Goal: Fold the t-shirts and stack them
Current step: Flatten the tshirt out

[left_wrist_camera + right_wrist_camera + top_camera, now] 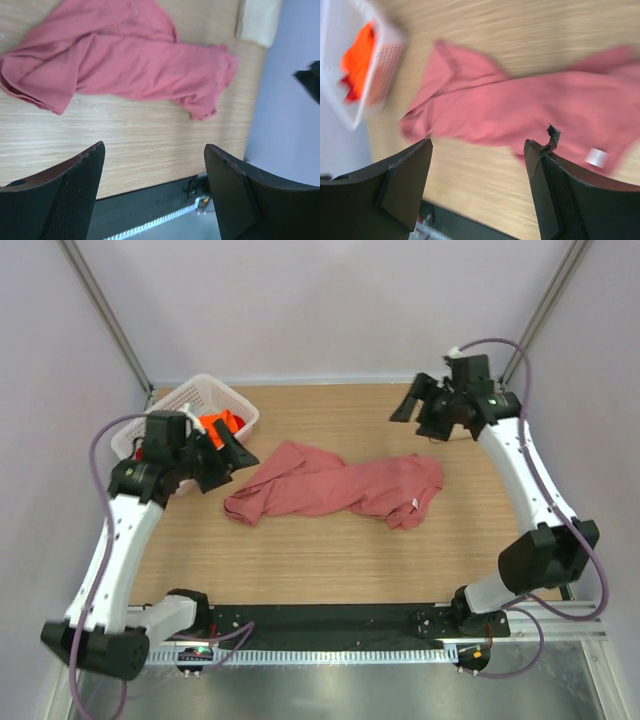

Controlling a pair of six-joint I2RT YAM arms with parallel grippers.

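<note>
A salmon-pink t-shirt [335, 486] lies crumpled in a long heap across the middle of the wooden table; it also shows in the left wrist view [120, 65] and the right wrist view [520, 115]. Orange and red t-shirts [222, 426] lie in the white basket [185, 398] at the back left, seen again as orange cloth [356, 60]. My left gripper [228, 454] hangs open just left of the pink shirt's end, holding nothing. My right gripper [412, 400] is raised at the back right, open and empty, above and behind the shirt.
The white lattice basket [382, 75] sits at the table's back left corner beside my left arm. A black strip with the arm bases [330, 625] runs along the near edge. Grey walls and slanted frame poles [105, 315] enclose the table.
</note>
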